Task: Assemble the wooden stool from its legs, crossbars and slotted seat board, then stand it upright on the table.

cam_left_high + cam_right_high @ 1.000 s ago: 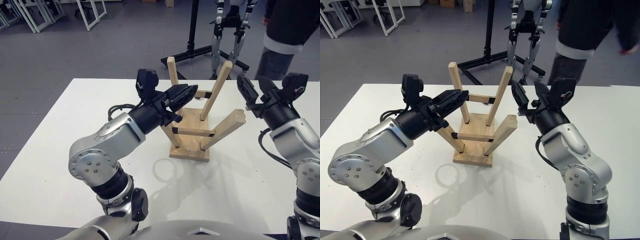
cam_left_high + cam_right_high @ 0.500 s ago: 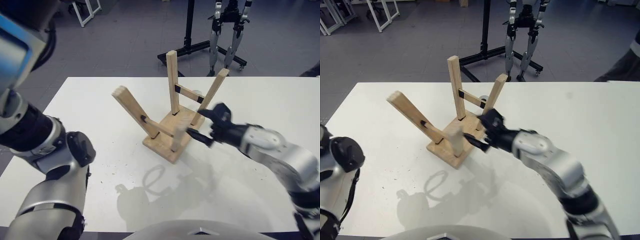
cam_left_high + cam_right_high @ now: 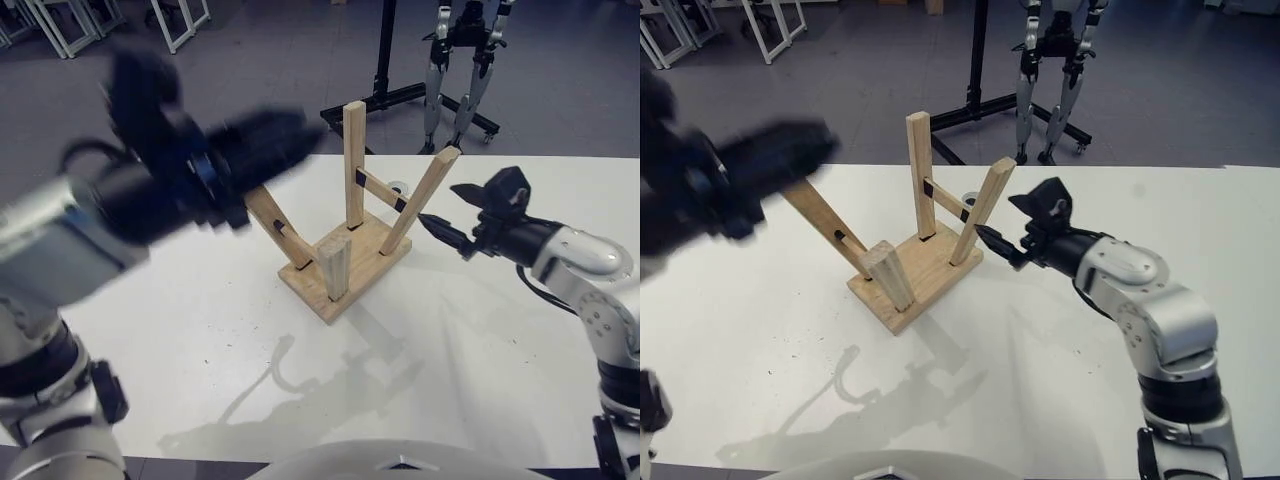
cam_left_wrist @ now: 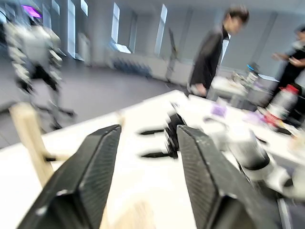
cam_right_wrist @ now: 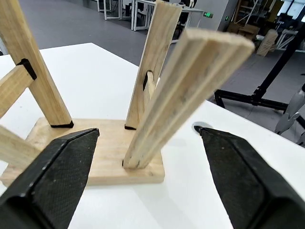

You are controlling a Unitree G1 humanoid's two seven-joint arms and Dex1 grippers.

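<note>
The wooden stool stands upside down on the white table (image 3: 480, 350), its seat board (image 3: 368, 262) flat and its legs pointing up. A crossbar (image 3: 378, 188) joins the tall back leg (image 3: 353, 165) to the slanted right leg (image 3: 425, 195). My right gripper (image 3: 442, 204) is open, its tips right beside that right leg; in the right wrist view the leg (image 5: 186, 95) stands just past the spread fingers (image 5: 52, 176). My left gripper (image 3: 280, 135), blurred, hovers over the slanted left leg (image 3: 270, 215). It is open (image 4: 148, 131) with nothing in it.
A black stand (image 3: 385, 70) with a hanging robot figure (image 3: 460, 50) is on the floor behind the table. A small round disc (image 3: 398, 186) lies on the table behind the stool. White frames (image 3: 180, 20) stand at the far left. Bare tabletop lies in front of the stool.
My left arm has swung in over the stool's left leg. The right gripper has moved from the seat board's edge out to the right leg. The stool has turned a little.
</note>
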